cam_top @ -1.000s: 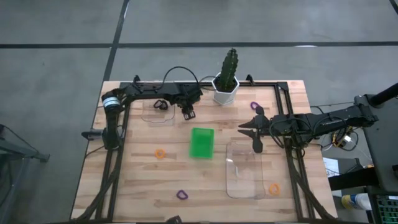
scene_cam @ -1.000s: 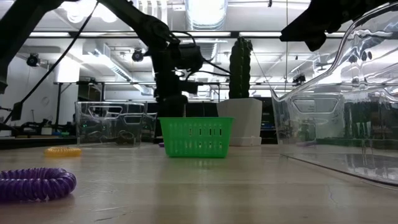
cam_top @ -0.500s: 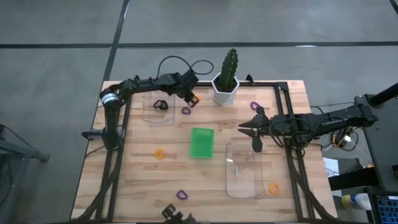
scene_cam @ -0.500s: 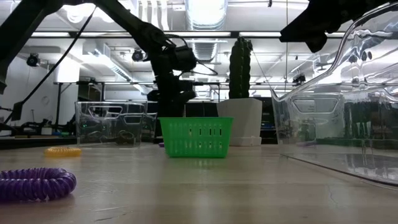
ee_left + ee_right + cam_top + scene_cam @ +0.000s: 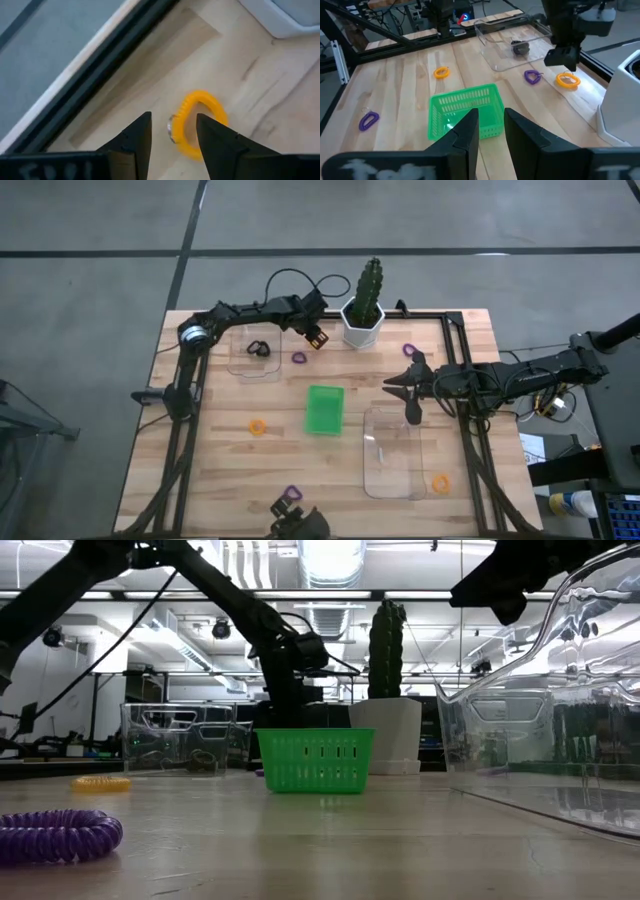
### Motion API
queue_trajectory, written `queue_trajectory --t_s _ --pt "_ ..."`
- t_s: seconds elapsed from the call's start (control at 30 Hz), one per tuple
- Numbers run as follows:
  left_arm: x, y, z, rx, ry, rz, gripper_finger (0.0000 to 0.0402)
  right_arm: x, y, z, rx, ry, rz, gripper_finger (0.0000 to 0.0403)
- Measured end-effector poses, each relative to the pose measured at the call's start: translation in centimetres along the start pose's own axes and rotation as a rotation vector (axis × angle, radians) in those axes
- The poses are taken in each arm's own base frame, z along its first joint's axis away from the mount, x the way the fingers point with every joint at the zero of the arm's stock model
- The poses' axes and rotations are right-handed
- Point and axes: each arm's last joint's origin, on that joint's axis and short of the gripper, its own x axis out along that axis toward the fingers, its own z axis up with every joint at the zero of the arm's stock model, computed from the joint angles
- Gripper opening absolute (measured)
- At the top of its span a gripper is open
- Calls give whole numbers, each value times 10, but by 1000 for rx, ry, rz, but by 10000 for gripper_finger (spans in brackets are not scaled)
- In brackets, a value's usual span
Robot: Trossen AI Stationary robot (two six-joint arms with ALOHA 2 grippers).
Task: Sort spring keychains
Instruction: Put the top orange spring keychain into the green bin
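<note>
A: Item one, our left gripper (image 5: 315, 340): far edge of the table (image 5: 220, 470), beside the cactus pot (image 5: 361, 326), fingers parted above an orange spring keychain (image 5: 197, 122) lying on the wood, not clamped on it.

B: Item two, our right gripper (image 5: 398, 388): over the table just behind the near clear tray, right of the green tray (image 5: 324, 409), fingers slightly apart, nothing between them.

A: Others: one purple keychain (image 5: 298, 358) just beside the left gripper, one black keychain (image 5: 258, 348) in the far clear tray (image 5: 240, 365).
</note>
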Motion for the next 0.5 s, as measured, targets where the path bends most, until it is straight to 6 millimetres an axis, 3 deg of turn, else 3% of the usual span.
queue_trajectory --t_s 0.2,0.5 --pt "12 10 0 -36 23 7 147 0 0 0 3 0 0 86" --pt "24 8 -7 -53 84 -8 147 0 0 0 -1 3 -1 86"
